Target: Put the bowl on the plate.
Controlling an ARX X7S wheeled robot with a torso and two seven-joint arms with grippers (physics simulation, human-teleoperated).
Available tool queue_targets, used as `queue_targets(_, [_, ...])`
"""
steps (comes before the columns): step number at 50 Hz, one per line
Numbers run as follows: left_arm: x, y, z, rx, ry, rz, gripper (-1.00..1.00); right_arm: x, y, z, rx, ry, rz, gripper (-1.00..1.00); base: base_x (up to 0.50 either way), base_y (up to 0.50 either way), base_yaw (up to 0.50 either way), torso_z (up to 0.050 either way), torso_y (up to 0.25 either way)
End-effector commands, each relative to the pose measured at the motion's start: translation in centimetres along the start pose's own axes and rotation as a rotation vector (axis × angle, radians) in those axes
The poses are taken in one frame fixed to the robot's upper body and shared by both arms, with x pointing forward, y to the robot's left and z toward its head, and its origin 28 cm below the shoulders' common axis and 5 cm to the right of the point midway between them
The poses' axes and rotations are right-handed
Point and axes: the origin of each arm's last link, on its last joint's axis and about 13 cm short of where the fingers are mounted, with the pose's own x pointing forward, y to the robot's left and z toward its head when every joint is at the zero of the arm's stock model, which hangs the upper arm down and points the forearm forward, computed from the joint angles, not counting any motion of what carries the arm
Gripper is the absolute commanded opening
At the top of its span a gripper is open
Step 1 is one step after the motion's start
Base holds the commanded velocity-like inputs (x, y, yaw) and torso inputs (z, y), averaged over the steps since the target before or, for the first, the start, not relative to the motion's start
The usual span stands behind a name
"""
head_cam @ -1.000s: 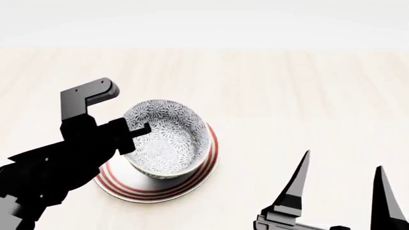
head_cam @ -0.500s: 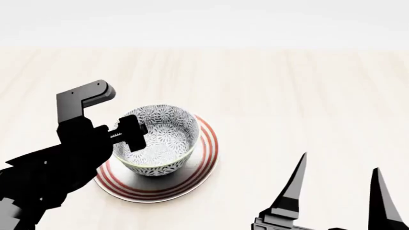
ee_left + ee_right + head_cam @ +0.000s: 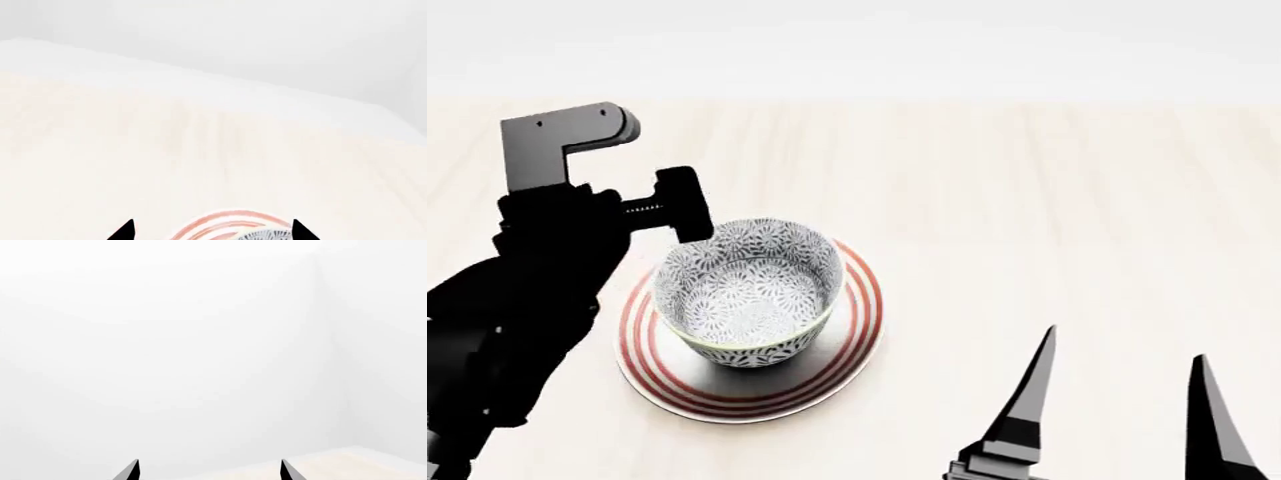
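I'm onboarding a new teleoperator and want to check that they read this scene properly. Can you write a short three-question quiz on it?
1. True or false: the deep round floral-patterned ceramic bowl sits upright on the shallow white ceramic plate with red rings.
2. Multiple choice: the left gripper is (A) clamped on the bowl's rim, (B) open and clear of the bowl, (C) resting flat on the plate.
3. Short answer: what does the right gripper hold?

Key
1. True. The bowl stands inside the rings, on the pale wooden table.
2. B. Its fingers are spread, as the left wrist view shows, and it is beside the bowl's far-left rim.
3. Nothing; its fingers are spread and empty.
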Motion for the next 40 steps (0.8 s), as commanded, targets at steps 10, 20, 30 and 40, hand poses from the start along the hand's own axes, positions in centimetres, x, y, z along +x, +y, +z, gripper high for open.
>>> queue_targets(10, [-5.3,5.0,0.1,0.289,-0.279,0.111,1.0,-0.2,0.2,-0.3,-0.005,0.008,0.012,1.0,0.0,0.0,0.0,0.0,0.0])
queue_targets(20, [-11.1,9.1,-5.5,0.415,-0.432,0.315,1.0,-0.5,0.4,-0.4,-0.009,0.024,0.022,1.0,0.0,0.0,0.0,0.0,0.0])
queue_targets(30, [-15.4,9.7,-10.2,0.459,-0.591,0.367,1.0,-0.9,0.5,-0.9,-0.02,0.043,0.032,1.0,0.0,0.0,0.0,0.0,0.0])
queue_targets(40, [-17.3,8.9,-15.1,0.49,-0.705,0.313,1.0,-2.1,0.1,-2.6,-0.077,0.05,0.058,1.0,0.0,0.0,0.0,0.0,0.0])
